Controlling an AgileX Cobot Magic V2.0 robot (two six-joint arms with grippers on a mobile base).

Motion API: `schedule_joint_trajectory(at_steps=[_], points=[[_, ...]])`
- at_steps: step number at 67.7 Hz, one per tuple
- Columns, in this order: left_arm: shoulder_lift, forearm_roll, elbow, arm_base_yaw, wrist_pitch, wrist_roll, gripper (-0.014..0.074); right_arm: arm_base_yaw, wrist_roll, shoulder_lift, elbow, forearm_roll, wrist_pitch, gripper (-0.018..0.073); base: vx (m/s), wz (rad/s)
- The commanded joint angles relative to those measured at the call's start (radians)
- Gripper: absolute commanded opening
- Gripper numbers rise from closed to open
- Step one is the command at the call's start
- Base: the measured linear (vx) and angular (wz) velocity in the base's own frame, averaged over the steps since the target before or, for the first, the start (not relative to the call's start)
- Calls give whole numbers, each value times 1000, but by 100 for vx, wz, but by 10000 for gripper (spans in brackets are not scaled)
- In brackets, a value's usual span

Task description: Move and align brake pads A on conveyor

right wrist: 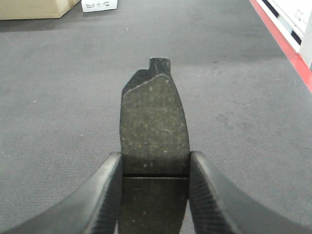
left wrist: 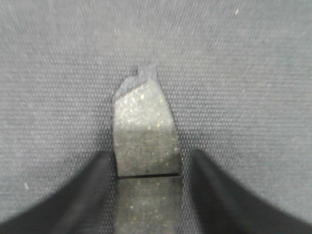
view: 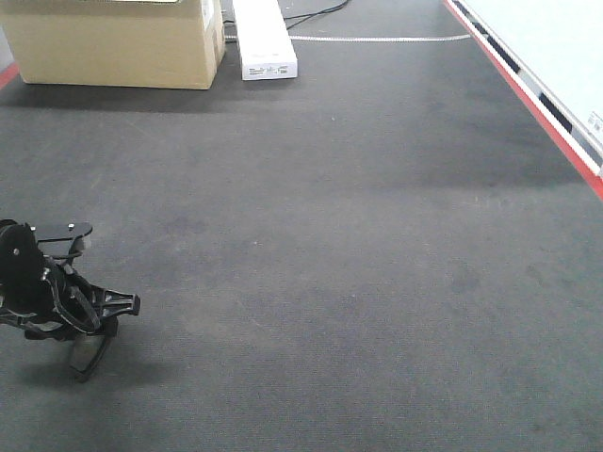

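Both grippers, left (left wrist: 148, 195) and right (right wrist: 155, 195), each clamp a flat dark-grey speckled brake pad (left wrist: 145, 131) (right wrist: 153, 126) across its side edges; likely stiff, dense, gritty-faced; charcoal woven conveyor belt (view: 358, 235) below.

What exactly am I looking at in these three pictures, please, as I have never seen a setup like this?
This is a two-armed robot working over a wide dark belt, the conveyor, which has a red stripe along its edge. The front view looks down the belt: the left gripper shows low at the left, and a cardboard box and a white box sit at the far end. The other two pictures come from cameras mounted on the wrists, looking out between each gripper's dark fingers. Each gripper holds a flat speckled brake pad between them: the left pad close over the belt, the right pad seemingly higher above it. The right gripper is not visible in the front view.
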Motion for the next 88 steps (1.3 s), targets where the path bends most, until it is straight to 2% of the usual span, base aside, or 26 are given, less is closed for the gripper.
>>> schedule_joint_trajectory(at_steps=[1,14,27,43,67,77,88], points=[[-70,13,-31,-4,-5,-9,473,-1,-8,6,-33,-10,-93,-7,0,0],[-186,37,-28,-4,59,-9,460,-1,-8,6,-33,-10,-92,-7,0,0],[-397,39,9,-4,71,7,421,-1,-8,6,-33,-10,-92,-7,0,0],[-740,40,136,-4,59,26,377,-1,-8,6,-33,-10,-92,-7,0,0],[-1315,42,335,-4,99,25,375,-1,-8,6,-33,-10,-92,-7,0,0],[-1432,62,396,-4,160,25,375,-1,-8,6,-33,-10,-92,-7,0,0],[-1472,117,433,-4,132,25,375,-1,-8,6,-33,-10,-92,-7,0,0]])
